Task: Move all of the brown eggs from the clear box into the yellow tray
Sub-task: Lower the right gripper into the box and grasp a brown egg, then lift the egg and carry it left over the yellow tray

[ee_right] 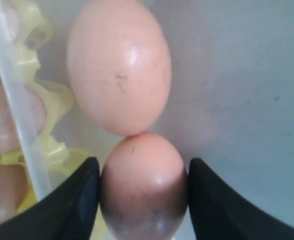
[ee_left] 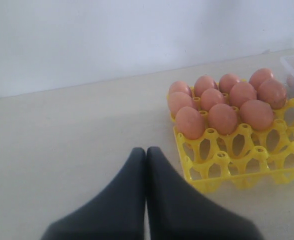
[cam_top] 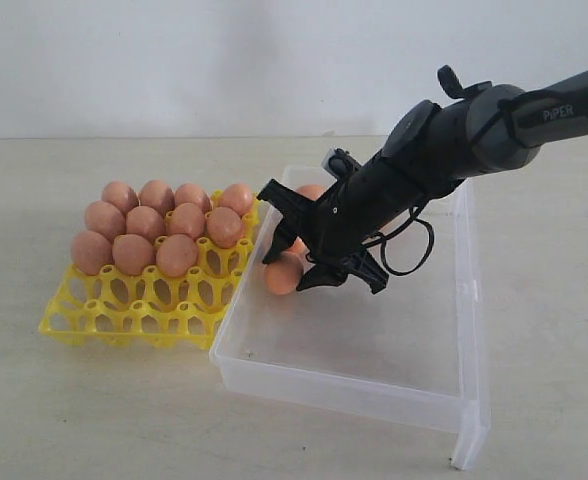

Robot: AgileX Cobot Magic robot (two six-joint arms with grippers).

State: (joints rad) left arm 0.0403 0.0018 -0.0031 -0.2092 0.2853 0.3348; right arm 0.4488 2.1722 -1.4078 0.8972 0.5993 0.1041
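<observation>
Several brown eggs [cam_top: 159, 225] [ee_left: 222, 100] fill the far rows of the yellow tray [cam_top: 124, 310] [ee_left: 237, 170]. The clear box [cam_top: 374, 345] lies right of the tray. My right gripper [cam_top: 292, 268] [ee_right: 143, 165] reaches down into the box near its left wall, its two black fingers pressed against the sides of one brown egg [cam_top: 282, 276] [ee_right: 144, 185]. A second egg [ee_right: 119, 65] touches the held egg's tip. Another egg [cam_top: 312, 190] shows behind the arm. My left gripper [ee_left: 146, 150] hovers shut and empty over bare table, well away from the tray.
The tray's front rows of cups [cam_top: 139, 300] hold nothing. The box's left wall [ee_right: 17, 100] stands between the held egg and the tray. A flange [cam_top: 471, 440] juts from the box's right front corner. Bare beige table [cam_top: 94, 410] surrounds both containers.
</observation>
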